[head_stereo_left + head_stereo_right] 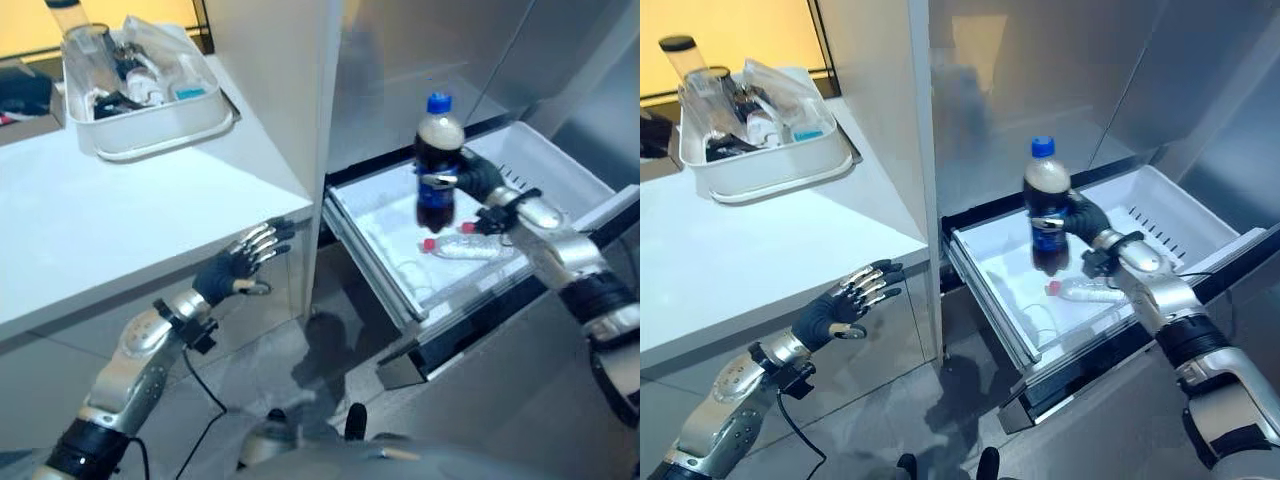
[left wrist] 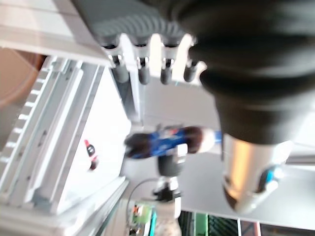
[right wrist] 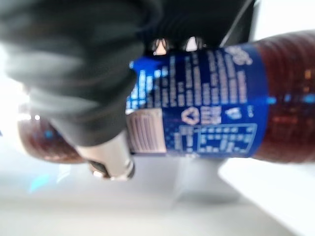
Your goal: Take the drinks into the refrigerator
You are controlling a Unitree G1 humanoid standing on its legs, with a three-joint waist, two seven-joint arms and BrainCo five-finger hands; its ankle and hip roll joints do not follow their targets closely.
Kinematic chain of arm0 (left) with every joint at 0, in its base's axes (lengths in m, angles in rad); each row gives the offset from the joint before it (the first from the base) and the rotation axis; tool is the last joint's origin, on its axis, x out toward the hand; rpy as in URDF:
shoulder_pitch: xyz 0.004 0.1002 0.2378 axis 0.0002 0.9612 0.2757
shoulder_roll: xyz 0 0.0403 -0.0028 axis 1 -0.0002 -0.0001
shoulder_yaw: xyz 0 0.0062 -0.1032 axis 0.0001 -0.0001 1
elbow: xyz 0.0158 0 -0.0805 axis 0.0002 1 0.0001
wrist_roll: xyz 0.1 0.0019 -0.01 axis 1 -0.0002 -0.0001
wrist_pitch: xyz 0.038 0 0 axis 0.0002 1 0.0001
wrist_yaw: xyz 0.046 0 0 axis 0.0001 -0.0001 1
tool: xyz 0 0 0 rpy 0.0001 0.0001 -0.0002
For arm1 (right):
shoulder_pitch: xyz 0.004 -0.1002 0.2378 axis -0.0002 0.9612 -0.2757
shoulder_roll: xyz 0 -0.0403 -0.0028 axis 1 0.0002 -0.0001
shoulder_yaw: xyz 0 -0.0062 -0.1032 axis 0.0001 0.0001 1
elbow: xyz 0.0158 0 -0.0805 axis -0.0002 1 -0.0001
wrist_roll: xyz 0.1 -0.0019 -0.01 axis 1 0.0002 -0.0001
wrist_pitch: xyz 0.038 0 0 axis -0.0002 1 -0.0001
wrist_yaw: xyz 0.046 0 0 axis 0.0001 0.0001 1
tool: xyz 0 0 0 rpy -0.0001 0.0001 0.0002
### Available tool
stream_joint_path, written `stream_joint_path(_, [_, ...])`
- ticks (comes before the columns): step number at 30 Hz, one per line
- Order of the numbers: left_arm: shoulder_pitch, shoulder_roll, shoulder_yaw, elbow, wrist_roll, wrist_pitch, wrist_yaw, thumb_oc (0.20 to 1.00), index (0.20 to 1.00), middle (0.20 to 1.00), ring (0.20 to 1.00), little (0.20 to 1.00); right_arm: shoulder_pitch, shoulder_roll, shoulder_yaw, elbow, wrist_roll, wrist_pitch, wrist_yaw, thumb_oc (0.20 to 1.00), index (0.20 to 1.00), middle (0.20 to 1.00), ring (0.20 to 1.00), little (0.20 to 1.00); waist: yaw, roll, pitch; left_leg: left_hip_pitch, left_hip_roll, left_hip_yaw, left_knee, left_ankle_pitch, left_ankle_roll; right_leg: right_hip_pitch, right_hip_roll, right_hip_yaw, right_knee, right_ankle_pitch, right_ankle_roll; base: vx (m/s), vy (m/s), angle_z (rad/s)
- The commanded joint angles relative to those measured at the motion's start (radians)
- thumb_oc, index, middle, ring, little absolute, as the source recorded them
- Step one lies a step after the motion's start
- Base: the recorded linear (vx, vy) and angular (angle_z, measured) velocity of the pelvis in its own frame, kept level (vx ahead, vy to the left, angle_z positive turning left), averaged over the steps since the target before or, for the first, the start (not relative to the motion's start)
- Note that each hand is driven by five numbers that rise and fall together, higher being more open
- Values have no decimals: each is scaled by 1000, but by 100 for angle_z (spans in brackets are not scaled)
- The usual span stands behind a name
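- Dark brown cola fills the clear plastic bottle with a blue cap and blue label (image 1: 437, 170); the bottle stands upright in the air above the open white refrigerator drawer (image 1: 560, 170), clear of the drawer floor.
- The right hand (image 1: 476, 176) grips this bottle around the label, with fingers and thumb curled about it; the right wrist view shows the label (image 3: 206, 113) directly against the palm cover.
- A clear plastic bottle with a red cap (image 1: 1090, 291) lies on its side on the drawer floor, just below and beside the held bottle, red cap pointing toward the drawer's inner end.
- The drawer is pulled out from the silver-grey refrigerator body (image 1: 420, 60), and its white walls enclose the lying bottle.
- The left hand (image 1: 845, 300) is held in the air in front of the edge of the white countertop (image 1: 110, 220), fingers straight and spread, holding nothing.
- A white rectangular plastic tray (image 1: 160, 125) sits on the countertop, well apart from the drawer; it holds a clear container with a dark lid (image 1: 688, 66) and small mixed items that cannot be identified.
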Motion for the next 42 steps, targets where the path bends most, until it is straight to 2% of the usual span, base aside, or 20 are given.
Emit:
stream_joint_path(1, [6, 58, 27, -115, -72, -81, -12, 1000, 1000, 1000, 1000, 1000, -293, -114, -43, 37, -40, -142, -59, 200, 200, 200, 200, 200, 11, -5, 17, -20, -8, -29, 1, -34, 13, -26, -37, -40, 124, -54, 93, -57, -20, 9])
stream_joint_path(2, [10, 67, 33, -127, -79, -85, -12, 1000, 1000, 1000, 1000, 1000, -315, -141, -31, 50, -73, -143, -71, 200, 200, 200, 200, 200, 17, -4, 27, -31, -5, -33, 1, -28, 12, -37, -37, -44, 129, -55, 92, -33, -11, 14])
stream_joint_path(4, [10, 83, 32, -143, -81, -94, -13, 1000, 1000, 1000, 1000, 1000, -344, -139, -25, 116, -66, -153, -88, 200, 200, 200, 200, 200, 21, 1, 42, -57, -2, -43, 3, -19, 10, -64, -36, -50, 144, -58, 90, -69, -22, 15])
stream_joint_path(9, [-9, 158, 16, -208, -105, -104, -15, 1000, 1000, 1000, 1000, 1000, -430, -151, 75, 210, -142, -134, -99, 200, 200, 200, 200, 200, 29, 14, 109, -140, 12, -73, 16, 14, 3, -161, -43, -75, 208, -67, 83, -76, -28, 19])
stream_joint_path(16, [-31, 193, -5, -230, -110, -108, -7, 1000, 1000, 1000, 1000, 1000, -338, -113, 114, 219, -227, -112, -75, 200, 200, 200, 200, 200, 30, 22, 148, -206, 22, -116, 20, 42, -4, -231, -51, -105, 263, -83, 78, -34, -45, 27])
stream_joint_path(21, [-38, 231, -18, -254, -108, -101, 4, 1000, 1000, 1000, 1000, 1000, -292, -55, 168, 299, -361, -76, -51, 200, 200, 200, 200, 200, 42, 26, 179, -228, 23, -137, 19, 51, -6, -244, -53, -124, 266, -83, 77, -16, -33, 16])
stream_joint_path(27, [-44, 238, -26, -264, -94, -97, 20, 1000, 1000, 1000, 1000, 1000, -275, -20, 224, 344, -493, -49, -24, 200, 200, 200, 200, 200, 47, 39, 213, -248, 22, -157, 15, 62, -8, -263, -58, -141, 276, -84, 74, -29, -25, 9])
stream_joint_path(36, [-52, 227, -33, -268, -63, -104, 34, 1000, 1000, 1000, 1000, 1000, -239, 39, 270, 331, -615, -38, 10, 200, 200, 200, 200, 200, 49, 49, 232, -252, 20, -177, 9, 65, -8, -261, -61, -163, 281, -96, 69, -21, -23, 7])
stream_joint_path(42, [-60, 217, -26, -264, -59, -106, 32, 1000, 1000, 1000, 1000, 1000, -245, 53, 286, 319, -641, -30, 31, 200, 200, 200, 200, 200, 48, 52, 233, -248, 21, -184, 6, 66, -10, -257, -65, -178, 286, -99, 67, -9, -8, 2])
